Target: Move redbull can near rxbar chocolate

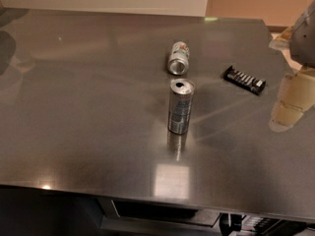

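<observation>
The redbull can [180, 106] stands upright near the middle of the steel table, tall, slim and silver with bluish-grey bands. The rxbar chocolate [244, 79], a flat black bar with white blocks, lies to its right and farther back. My gripper [291, 102] hangs at the right edge of the view, above the table's right side, to the right of the bar and well apart from the can. It holds nothing.
A shorter silver can with green and red markings [178, 58] lies on its side just behind the redbull can. The steel table [78, 107] stretches left; its front edge runs along the bottom, its right edge behind the gripper.
</observation>
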Controlling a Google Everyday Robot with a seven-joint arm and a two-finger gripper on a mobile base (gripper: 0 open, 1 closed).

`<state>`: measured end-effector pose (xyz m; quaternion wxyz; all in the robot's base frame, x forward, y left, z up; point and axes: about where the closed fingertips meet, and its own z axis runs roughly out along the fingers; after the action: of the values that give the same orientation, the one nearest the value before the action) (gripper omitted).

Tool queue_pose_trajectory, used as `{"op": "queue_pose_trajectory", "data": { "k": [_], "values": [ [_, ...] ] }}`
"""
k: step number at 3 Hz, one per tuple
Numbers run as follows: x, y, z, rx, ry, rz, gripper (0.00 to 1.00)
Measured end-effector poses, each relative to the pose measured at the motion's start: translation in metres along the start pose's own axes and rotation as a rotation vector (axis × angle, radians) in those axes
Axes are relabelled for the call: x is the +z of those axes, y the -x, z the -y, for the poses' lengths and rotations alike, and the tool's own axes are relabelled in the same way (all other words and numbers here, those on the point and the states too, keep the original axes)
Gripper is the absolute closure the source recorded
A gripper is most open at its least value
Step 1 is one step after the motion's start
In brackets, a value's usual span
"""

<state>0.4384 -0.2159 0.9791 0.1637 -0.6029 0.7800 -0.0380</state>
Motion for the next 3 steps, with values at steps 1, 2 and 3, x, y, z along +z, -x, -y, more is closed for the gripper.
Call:
{"op": "queue_pose_trajectory", "data": {
  "k": [1, 2, 3],
  "values": [
    [-0.001, 0.003, 0.000, -0.003, 0.000, 0.009, 0.00],
    [0.009, 0.023, 0.001, -0.006, 0.012, 0.066, 0.00],
    [0.029, 0.050, 0.001, -0.006, 0.029, 0.122, 0.00]
  ]
}}
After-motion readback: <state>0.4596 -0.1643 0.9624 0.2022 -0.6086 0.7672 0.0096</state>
